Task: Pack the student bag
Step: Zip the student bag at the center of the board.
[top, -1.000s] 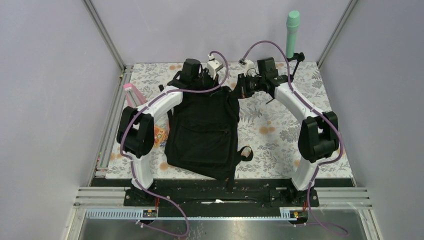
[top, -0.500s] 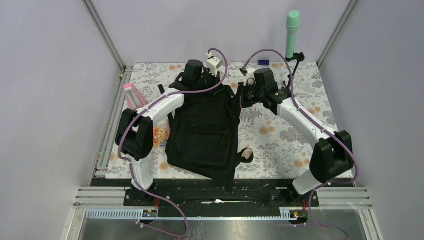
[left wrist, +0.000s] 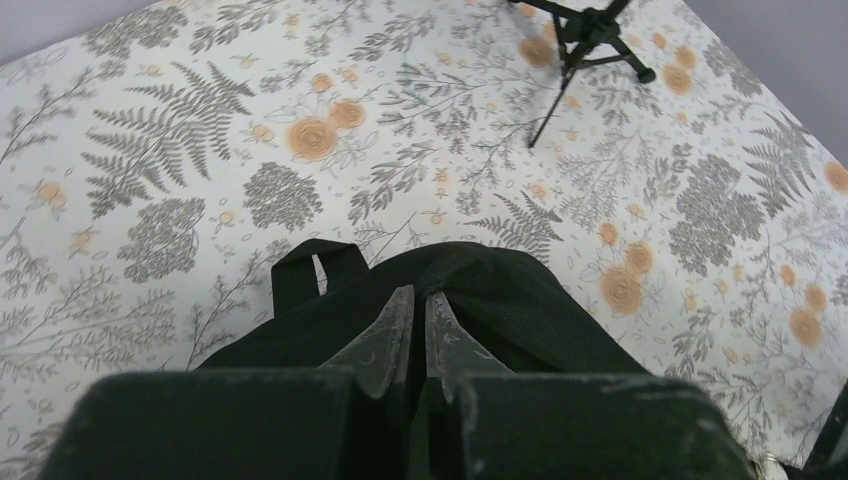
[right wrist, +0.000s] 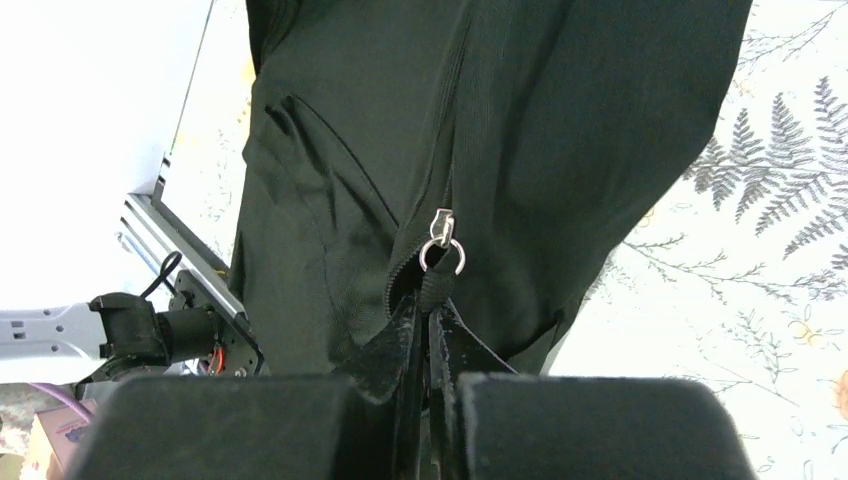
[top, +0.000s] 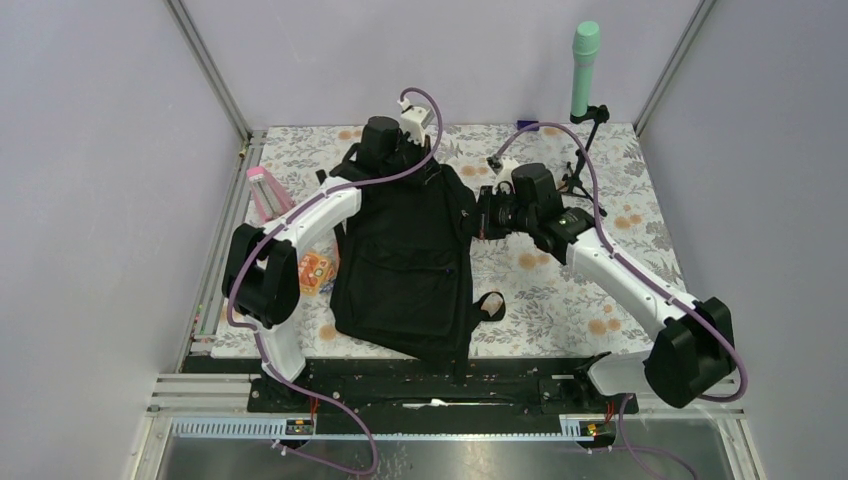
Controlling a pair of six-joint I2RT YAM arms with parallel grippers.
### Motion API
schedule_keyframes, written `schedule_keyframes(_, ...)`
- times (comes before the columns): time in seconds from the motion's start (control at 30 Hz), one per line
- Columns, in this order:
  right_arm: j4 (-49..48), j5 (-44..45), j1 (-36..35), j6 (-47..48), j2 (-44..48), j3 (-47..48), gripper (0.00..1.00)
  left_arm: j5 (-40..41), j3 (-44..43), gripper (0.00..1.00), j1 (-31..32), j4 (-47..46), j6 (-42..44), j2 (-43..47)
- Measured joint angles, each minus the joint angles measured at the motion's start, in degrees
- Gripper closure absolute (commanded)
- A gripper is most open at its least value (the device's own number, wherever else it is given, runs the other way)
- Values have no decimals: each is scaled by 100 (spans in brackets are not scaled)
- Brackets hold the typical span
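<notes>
The large black soft fabric student bag (top: 405, 270) lies in the middle of the floral tabletop (top: 560, 280). The left tool (left wrist: 418, 300) pinches its 12 o'clock fabric. The right tool (right wrist: 425, 315) is clamped on the black zip pull (right wrist: 436, 283) at 2 o'clock. Packing looks barely begun: a flat orange packet (top: 316, 270) lies outside at 9 o'clock.

The floral table (top: 560, 290) bore the student bag (top: 405, 270) beside the right gripper (top: 480, 215), a tripod (top: 578, 180) beyond that claw, and an orange packet (top: 318, 270) far left of it.

White arm links (top: 320, 205), black joints (top: 262, 275), purple cables (top: 434, 100), dark-fingered hands (left wrist: 418, 295)
</notes>
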State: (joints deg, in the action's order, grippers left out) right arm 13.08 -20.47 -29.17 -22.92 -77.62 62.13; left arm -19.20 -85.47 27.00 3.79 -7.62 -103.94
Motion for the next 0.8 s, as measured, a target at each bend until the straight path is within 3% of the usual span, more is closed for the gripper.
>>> schedule_keyframes(0.8, -317, 1097, -1390, -774, 1016, -1086, 100, 444, -232, 100, -431, 1040, -1014, -11)
